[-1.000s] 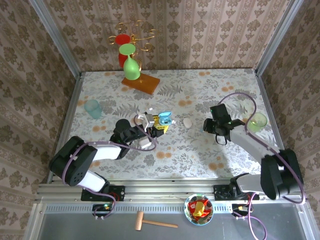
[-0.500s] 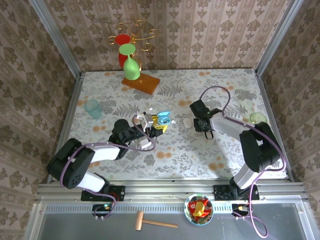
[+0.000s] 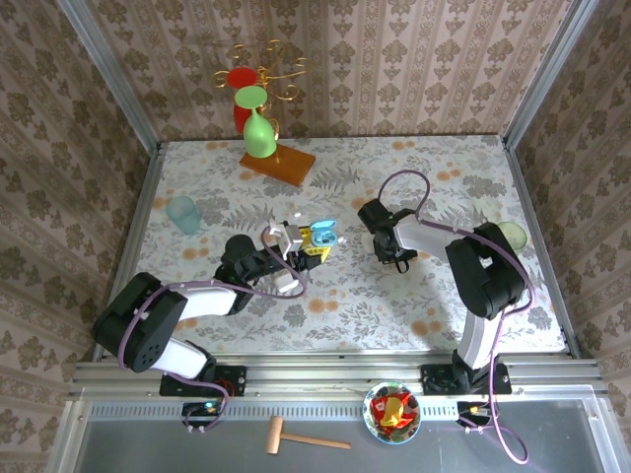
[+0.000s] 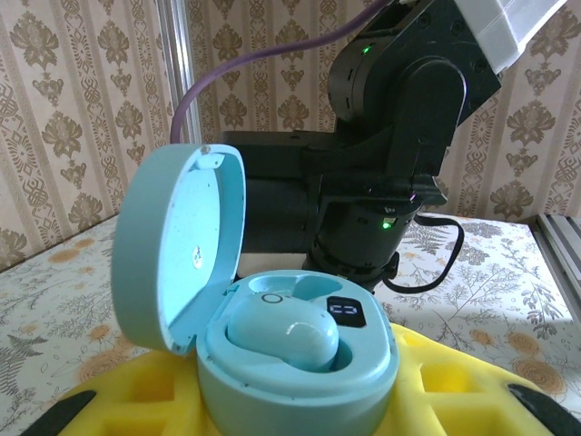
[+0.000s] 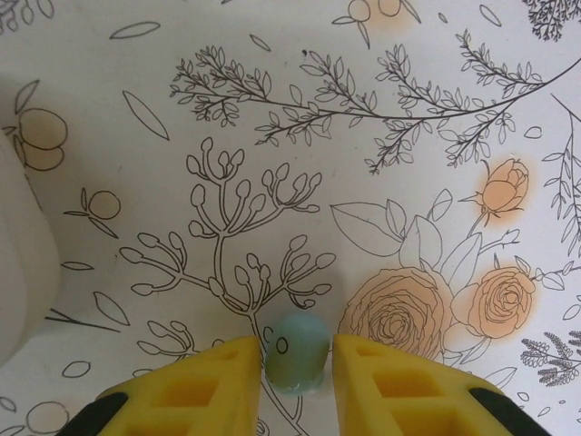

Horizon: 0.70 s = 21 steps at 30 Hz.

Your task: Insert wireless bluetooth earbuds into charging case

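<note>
My left gripper [image 4: 295, 404] is shut on the pale blue charging case [image 4: 300, 363], held well above the middle of the table. The case's lid [image 4: 177, 245] stands open, and one pale blue earbud [image 4: 281, 331] sits in a well beside a small lit display. My right gripper [image 5: 298, 363] points down at the table with its yellow fingers [image 5: 195, 391] on either side of a second pale blue earbud [image 5: 297, 352]. This earbud lies on the flowered cloth. A thin gap shows on each side of it. Seen from above, the right gripper [image 3: 380, 244] is just right of the case.
A white rounded case [image 5: 20, 263] lies close to the left of the right gripper. A teal cup [image 3: 182, 212] stands at the left and a green cup [image 3: 509, 235] at the right. A glass stand on an orange base [image 3: 278, 163] is at the back.
The right arm has swung left from beside the green cup to the middle of the table, and its jaws have narrowed around the earbud. The left arm and case have stayed still.
</note>
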### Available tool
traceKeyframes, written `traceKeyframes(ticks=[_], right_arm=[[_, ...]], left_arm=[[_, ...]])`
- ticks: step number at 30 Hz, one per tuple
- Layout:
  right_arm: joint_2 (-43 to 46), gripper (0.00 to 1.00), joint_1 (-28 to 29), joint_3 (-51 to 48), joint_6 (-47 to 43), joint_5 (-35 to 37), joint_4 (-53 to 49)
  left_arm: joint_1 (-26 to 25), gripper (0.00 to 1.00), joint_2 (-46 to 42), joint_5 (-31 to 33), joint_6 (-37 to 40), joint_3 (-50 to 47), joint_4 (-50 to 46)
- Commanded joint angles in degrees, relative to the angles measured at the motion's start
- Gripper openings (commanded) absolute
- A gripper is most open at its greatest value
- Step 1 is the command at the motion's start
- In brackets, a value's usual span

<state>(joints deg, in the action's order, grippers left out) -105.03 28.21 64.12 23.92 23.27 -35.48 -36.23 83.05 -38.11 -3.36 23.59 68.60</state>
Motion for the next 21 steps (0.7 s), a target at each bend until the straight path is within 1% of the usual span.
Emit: traceKeyframes(ticks=[1,11,14,18,21], right_arm=[[-1.59,0.26,0.62,1.97,-0.32,3.41,-3.33],[-4.58,0.24,0.65,3.33,-0.51,5.39,-5.36],[-4.58,0.18,0.62,3.78,-0.44,5.75,-5.98],[-1.63,0.16,0.64,3.10,-0.44,5.84,-6.44],[2.90,0.16,0.58,1.53,-0.76,3.65,-5.58]], left_arm=[[0.55,0.28,-1.29,-0.30,1.00,-0.52,0.04],[0.59,0.28,-1.35,-0.25,0.89,-0.81,0.32],[0.63,0.28,-1.36,-0.21,0.89,-0.92,0.56],[0.63,0.28,-1.57,-0.04,0.88,-1.23,0.60],[0.72,0.28,-1.56,-0.04,0.87,-1.27,0.59]])
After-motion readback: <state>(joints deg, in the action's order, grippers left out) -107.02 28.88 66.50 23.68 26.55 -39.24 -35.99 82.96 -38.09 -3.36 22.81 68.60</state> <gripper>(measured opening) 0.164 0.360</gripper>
